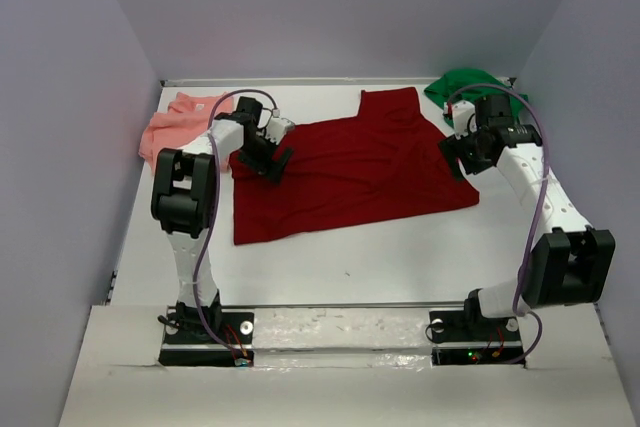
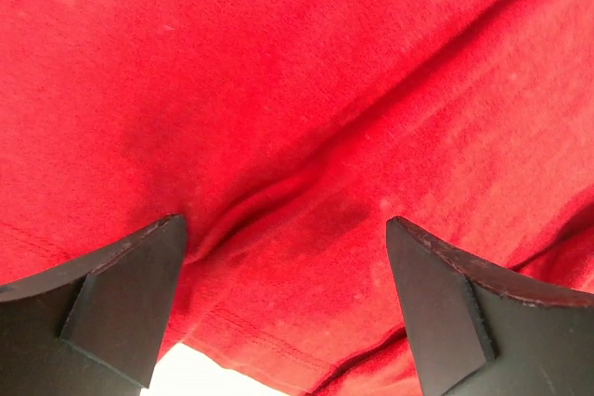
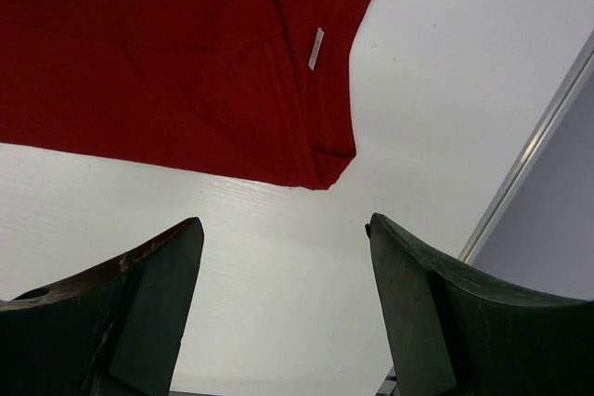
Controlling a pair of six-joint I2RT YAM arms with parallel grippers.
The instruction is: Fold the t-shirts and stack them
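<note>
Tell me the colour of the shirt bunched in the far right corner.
Bright green; the green shirt shows best in the top external view.

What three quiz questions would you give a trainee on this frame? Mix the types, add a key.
1. True or false: the dark red cloth t-shirt lies spread out in the middle of the white table.
2. Where does the bright green cloth t-shirt sit bunched up? A) far left corner B) far right corner C) under the red shirt
3. Fill in: the left hand, over the red shirt's edge, and the right hand, over bare table, both stand ____, holding nothing.

Key: 1 true; 2 B; 3 open.
</note>
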